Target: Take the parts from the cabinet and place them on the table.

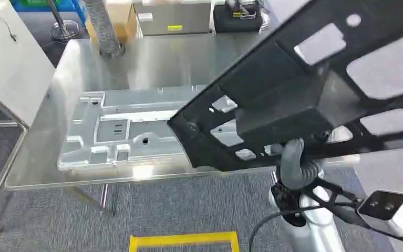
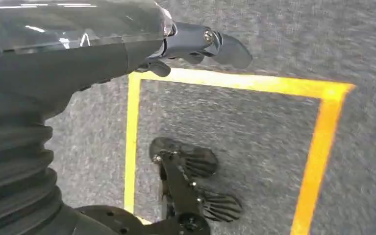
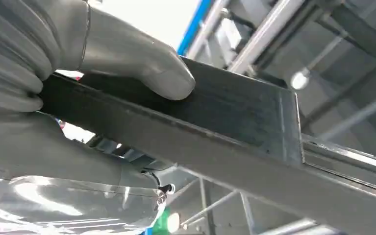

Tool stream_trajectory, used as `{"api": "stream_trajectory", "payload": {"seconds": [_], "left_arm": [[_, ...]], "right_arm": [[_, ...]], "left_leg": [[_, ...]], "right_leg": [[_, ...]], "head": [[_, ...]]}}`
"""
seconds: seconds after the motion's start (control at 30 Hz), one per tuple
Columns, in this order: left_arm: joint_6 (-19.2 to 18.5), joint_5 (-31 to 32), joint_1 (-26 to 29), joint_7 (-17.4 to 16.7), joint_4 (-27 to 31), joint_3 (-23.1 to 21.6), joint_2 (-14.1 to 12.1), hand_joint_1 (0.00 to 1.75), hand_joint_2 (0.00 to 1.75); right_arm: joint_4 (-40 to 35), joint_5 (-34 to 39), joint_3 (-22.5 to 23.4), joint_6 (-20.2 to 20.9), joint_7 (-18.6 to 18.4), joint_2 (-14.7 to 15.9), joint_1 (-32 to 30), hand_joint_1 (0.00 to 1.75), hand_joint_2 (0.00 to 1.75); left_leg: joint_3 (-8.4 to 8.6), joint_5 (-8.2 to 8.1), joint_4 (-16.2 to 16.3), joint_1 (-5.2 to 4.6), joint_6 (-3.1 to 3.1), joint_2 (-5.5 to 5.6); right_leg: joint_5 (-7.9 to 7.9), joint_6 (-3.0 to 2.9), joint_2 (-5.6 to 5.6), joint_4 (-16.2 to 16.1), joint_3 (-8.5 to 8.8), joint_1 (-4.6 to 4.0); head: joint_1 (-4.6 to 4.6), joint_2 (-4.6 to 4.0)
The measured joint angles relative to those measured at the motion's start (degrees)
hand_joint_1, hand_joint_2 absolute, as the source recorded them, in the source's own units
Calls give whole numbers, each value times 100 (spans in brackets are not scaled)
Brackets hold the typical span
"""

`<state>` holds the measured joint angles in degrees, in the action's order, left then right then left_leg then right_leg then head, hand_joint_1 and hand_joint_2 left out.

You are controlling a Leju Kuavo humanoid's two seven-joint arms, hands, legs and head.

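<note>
Black frame part (image 1: pixel 304 100) grasped by right robot hand (image 1: pixel 293 157), hanging over table (image 1: pixel 152 58) at 3 o'clock | left robot hand (image 2: pixel 195 46) holds nothing | lower it level, beside silver panel (image 1: pixel 131 131)

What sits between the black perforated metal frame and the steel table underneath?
In the head view, a silver stamped metal panel lies on the table beneath the black frame.

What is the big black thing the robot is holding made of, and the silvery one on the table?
The black part looks like flat metal sheet with a dull dark coating: thin, stiff, with punched holes and folded edges. The right hand grips it. The grey part on the table looks like bare stamped metal, pale and softly shiny.
</note>
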<state>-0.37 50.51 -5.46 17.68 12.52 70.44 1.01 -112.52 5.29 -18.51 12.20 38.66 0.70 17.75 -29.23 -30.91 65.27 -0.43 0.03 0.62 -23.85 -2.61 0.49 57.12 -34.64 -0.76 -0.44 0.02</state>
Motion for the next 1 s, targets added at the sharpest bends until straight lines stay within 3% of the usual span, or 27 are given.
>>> {"api": "stream_trajectory", "payload": {"seconds": [0.03,0.07,0.1,0.13,0.17,0.2,0.23,0.27,0.3,0.33,0.37,0.47,0.5,0.57,0.6,0.63,0.67,0.73,0.77,0.8,0.83,0.9,0.97,1.0], "left_arm": [[-2,-11,3,6,0,0,-2,0,175],[0,-15,19,9,0,4,-7,0,175],[0,-20,38,13,0,9,-7,0,175],[2,-20,50,17,0,11,-7,0,175],[2,-26,53,20,0,11,-7,0,175],[2,-26,53,22,0,11,-7,0,175],[2,-26,55,24,0,11,-7,0,175],[2,-33,80,22,0,13,-5,0,175],[4,-57,90,20,0,22,-2,0,175],[9,-70,84,13,0,28,-4,0,175],[24,-79,97,13,0,37,-4,0,175],[42,-116,87,61,0,61,-4,0,175],[46,-123,82,74,0,72,-4,0,175],[46,-129,84,74,0,103,-4,0,175],[48,-129,83,74,0,112,-4,0,175],[48,-129,87,74,0,116,-4,0,175],[48,-131,87,74,0,116,-4,0,175],[50,-157,87,74,0,122,-4,0,175],[53,-181,87,79,0,131,-4,0,175],[55,-179,76,87,0,147,9,0,175],[55,-171,80,96,0,153,9,0,175],[55,-111,81,101,0,153,9,0,175],[46,-83,25,101,0,153,9,0,175],[31,-68,11,109,0,151,15,0,175]], "right_arm": [[0,9,0,-2,15,0,-4,175,175],[0,7,0,-7,17,0,-27,175,175],[0,0,0,-18,24,-2,-53,175,175],[-2,-13,0,-28,28,-2,-81,175,175],[-2,-35,0,-41,33,-2,-103,175,175],[-2,-50,0,-44,37,-2,-110,175,175],[-2,-61,0,-50,39,-2,-110,175,175],[-2,-74,0,-68,39,-2,-117,175,175],[2,-89,7,-116,39,-4,-138,175,175],[-26,-125,11,-151,42,-4,-167,175,175],[-52,-191,17,-235,24,-19,-189,175,175],[-144,-636,116,-790,-18,-46,-218,175,175],[-171,-763,160,-954,-15,-48,-216,175,175],[-192,-857,223,-1067,-17,-46,-232,175,175],[-192,-872,245,-1078,-20,-46,-264,175,175],[-192,-887,258,-1095,-22,-46,-288,175,175],[-195,-972,267,-1193,-50,-46,-302,175,175],[-234,-1517,275,-1726,-221,-46,-317,175,175],[-245,-2107,284,-2261,-388,-46,-327,175,175],[-232,-2864,284,-2864,-760,-44,-318,175,175],[-168,-3776,297,-3434,-1270,-15,-212,175,175],[417,-5469,444,-4048,-2287,132,367,175,175],[1219,-6688,700,-4019,-2936,291,1078,175,175],[1679,-7237,825,-3945,-3165,378,1470,175,175]], "left_leg": [[-273,-162,391,27,-33,-5],[-559,-442,748,56,-81,-10],[-766,-645,949,78,-124,-15],[-869,-667,927,99,-148,-17],[-884,-573,715,116,-166,-21],[-826,-296,339,130,-179,-27],[-738,100,-105,147,-190,-33],[-675,614,-532,166,-195,-43],[-733,742,-616,150,-159,-74],[-690,685,-601,118,-86,-76],[-691,735,-590,112,-34,-64],[-613,698,-666,131,51,-58],[-569,666,-687,132,97,-57],[-518,604,-691,131,119,-58],[-492,573,-690,131,120,-58],[-459,543,-690,131,118,-56],[-406,507,-690,131,117,-46],[-268,427,-692,131,102,-28],[-211,388,-704,130,85,-19],[-184,354,-701,105,44,-11],[-205,334,-699,103,5,-4],[-211,323,-745,109,-57,-54],[-198,302,-665,112,-107,-69],[-309,154,-449,110,-126,-64]], "right_leg": [[-62,-1,-3,0,50,0],[-131,1,-3,0,116,2],[-196,9,2,0,190,8],[-260,26,13,0,274,19],[-336,46,14,1,378,36],[-418,72,14,2,491,53],[-500,97,12,2,599,66],[-579,131,5,-4,645,63],[-639,165,19,62,712,55],[-658,207,36,44,667,53],[-686,249,38,40,685,56],[-803,352,14,77,727,96],[-935,381,2,373,589,102],[-1286,435,-4,1387,-28,120],[-1332,451,-7,1783,-321,125],[-1269,454,-9,1927,-497,130],[-1048,448,-13,1795,-532,137],[-360,401,-16,911,-253,139],[-50,358,-17,386,-65,131],[-128,334,-15,237,4,74],[-147,302,-15,148,28,78],[-147,256,34,156,-7,66],[-76,192,28,50,42,135],[-71,164,25,32,52,131]], "head": [[15,-2],[4,-2],[7,-2],[7,-2],[4,-2],[9,-2],[4,-2],[7,-2],[1,-2],[0,-2],[5,-2],[11,-2],[40,-2],[44,-2],[44,-2],[46,-2],[46,-2],[48,-2],[48,-2],[39,-2],[57,0],[52,-2],[46,-2],[53,-2]]}}
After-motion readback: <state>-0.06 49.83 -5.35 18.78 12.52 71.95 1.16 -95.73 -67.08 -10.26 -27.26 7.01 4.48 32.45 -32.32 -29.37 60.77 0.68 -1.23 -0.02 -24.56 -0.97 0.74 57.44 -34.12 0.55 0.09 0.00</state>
